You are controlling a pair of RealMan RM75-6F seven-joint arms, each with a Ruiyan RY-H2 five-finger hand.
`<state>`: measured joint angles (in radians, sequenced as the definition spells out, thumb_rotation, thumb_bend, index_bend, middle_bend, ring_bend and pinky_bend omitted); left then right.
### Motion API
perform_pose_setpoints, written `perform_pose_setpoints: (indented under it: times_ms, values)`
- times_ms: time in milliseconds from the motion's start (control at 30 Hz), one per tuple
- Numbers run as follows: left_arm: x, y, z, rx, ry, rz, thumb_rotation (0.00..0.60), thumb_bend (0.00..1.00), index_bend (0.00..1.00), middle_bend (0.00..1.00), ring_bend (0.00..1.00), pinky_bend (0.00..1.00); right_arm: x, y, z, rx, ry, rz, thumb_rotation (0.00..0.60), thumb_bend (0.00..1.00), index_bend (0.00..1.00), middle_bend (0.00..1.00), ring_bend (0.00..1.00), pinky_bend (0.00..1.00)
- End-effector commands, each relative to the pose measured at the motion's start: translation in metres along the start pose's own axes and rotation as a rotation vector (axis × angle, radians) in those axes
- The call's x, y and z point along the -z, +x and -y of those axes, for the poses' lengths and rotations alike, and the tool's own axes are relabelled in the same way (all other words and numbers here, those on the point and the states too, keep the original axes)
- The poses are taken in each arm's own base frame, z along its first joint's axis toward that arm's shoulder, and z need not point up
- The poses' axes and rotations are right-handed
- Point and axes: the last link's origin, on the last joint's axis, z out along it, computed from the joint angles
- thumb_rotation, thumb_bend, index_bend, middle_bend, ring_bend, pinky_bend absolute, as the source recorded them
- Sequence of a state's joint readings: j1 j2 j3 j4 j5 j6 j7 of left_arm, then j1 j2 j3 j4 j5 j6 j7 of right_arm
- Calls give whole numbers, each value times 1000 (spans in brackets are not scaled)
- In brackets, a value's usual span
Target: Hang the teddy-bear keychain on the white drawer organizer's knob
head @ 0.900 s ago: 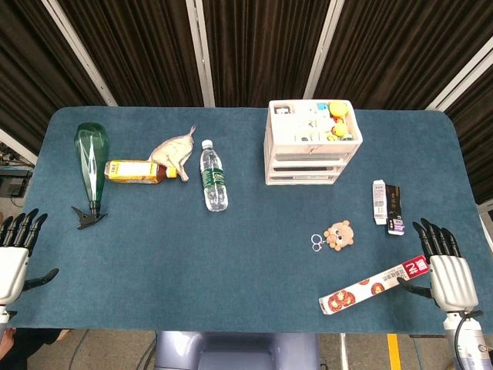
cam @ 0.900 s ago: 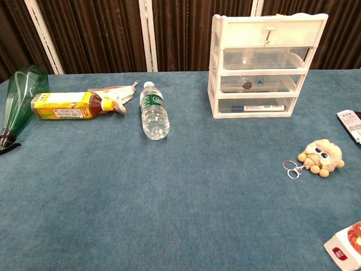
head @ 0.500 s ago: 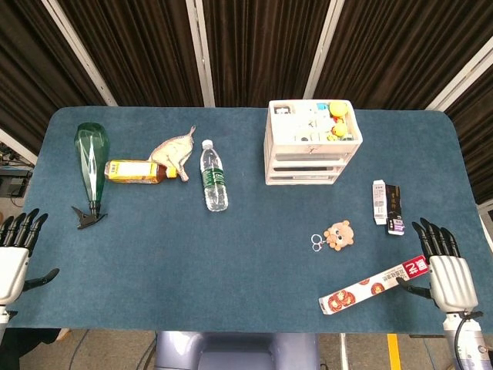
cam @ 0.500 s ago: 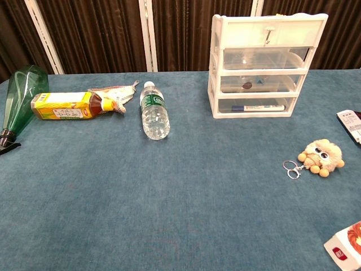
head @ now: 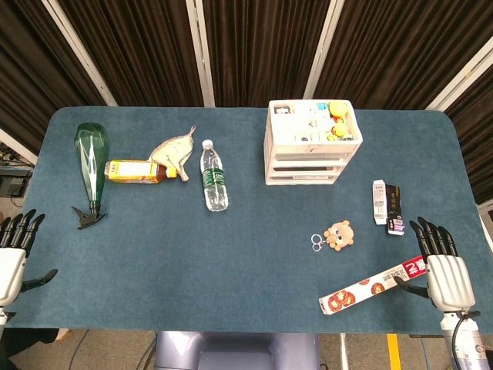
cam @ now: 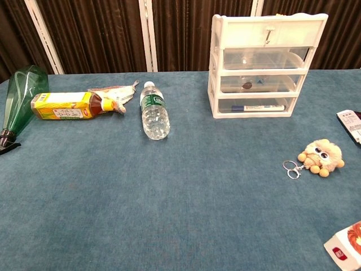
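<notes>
Both robot hands are waiting at the near corners of the counter (head: 254,277), fingers spread and holding nothing. The right robot hand (head: 444,270) is hovering at the near right edge, palm down, its thumb just beside the end of a long red-and-white box (head: 373,284); whether it is touching that box I cannot tell. The left robot hand (head: 14,258) is sitting at the near left edge, equally released, well apart from everything.

Judging by this layout, the task is only beginning: nothing is being grasped yet. The teddy-bear keychain (head: 339,234) is lying flat on the counter a little farther in, between the long box and the organizer, with its metal ring (head: 316,242) pointing toward the robot's left. The right robot hand is the nearer one, so the next move is probably calling for it to reach in and pinch the bear or its ring.

Farther back, the white drawer organizer (head: 312,144) is standing upright, and the chest view is showing a small knob (cam: 269,35) on its top drawer front. Hanging will likely demand threading the ring over that small knob, a delicate alignment.
</notes>
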<state>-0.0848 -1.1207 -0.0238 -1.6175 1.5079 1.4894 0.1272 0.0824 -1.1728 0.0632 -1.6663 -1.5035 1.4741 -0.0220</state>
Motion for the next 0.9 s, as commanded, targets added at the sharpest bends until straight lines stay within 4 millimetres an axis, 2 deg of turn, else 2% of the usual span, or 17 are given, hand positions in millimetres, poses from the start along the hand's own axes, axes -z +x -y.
perform_pose_setpoints:
  times_ms: [33, 167, 233, 300, 333, 400, 467, 533, 667, 767, 900]
  values:
    - [0, 1, 0, 4, 2, -1, 600, 0, 0, 0, 0, 0, 0, 1, 2, -4, 3, -5, 600, 26, 0, 0, 0, 0]
    - [1, 1, 2, 13, 10, 0, 600, 0, 0, 0, 0, 0, -7, 2, 6, -6, 11, -9, 600, 26, 8, 5, 0, 8]
    - [1, 2, 3, 18, 14, 1, 600, 0, 0, 0, 0, 0, -15, 5, 12, -6, 21, -20, 600, 26, 29, 75, 24, 95]
    - [1, 2, 3, 22, 14, 1, 600, 0, 0, 0, 0, 0, -26, 9, 20, -5, 36, -42, 600, 26, 59, 237, 170, 283]
    - [1, 2, 3, 24, 14, 1, 600, 0, 0, 0, 0, 0, -31, 12, 23, -4, 42, -53, 600, 26, 78, 401, 356, 444]
    - [1, 2, 2, 25, 15, 2, 600, 0, 0, 0, 0, 0, -47, 16, 35, -14, 57, -66, 600, 25, 102, 620, 595, 626]
    - [0, 2, 2, 28, 19, 7, 600, 0, 0, 0, 0, 0, -59, 18, 46, -33, 66, -58, 600, 26, 157, 799, 765, 753]
    - [0, 1, 2, 35, 24, 13, 600, 0, 0, 0, 0, 0, -74, 19, 58, -27, 74, -46, 600, 27, 224, 918, 877, 842]
    - [-1, 2, 3, 45, 32, 21, 600, 0, 0, 0, 0, 0, -95, 12, 75, 15, 81, -1, 600, 35, 340, 999, 985, 931]
    - [-1, 2, 3, 50, 35, 26, 600, 0, 0, 0, 0, 0, -106, 2, 85, 49, 85, 36, 600, 60, 422, 1000, 1000, 964]
    - [-1, 2, 4, 57, 37, 32, 600, 0, 0, 0, 0, 0, -117, -17, 96, 79, 68, 97, 600, 91, 454, 1000, 1000, 974]
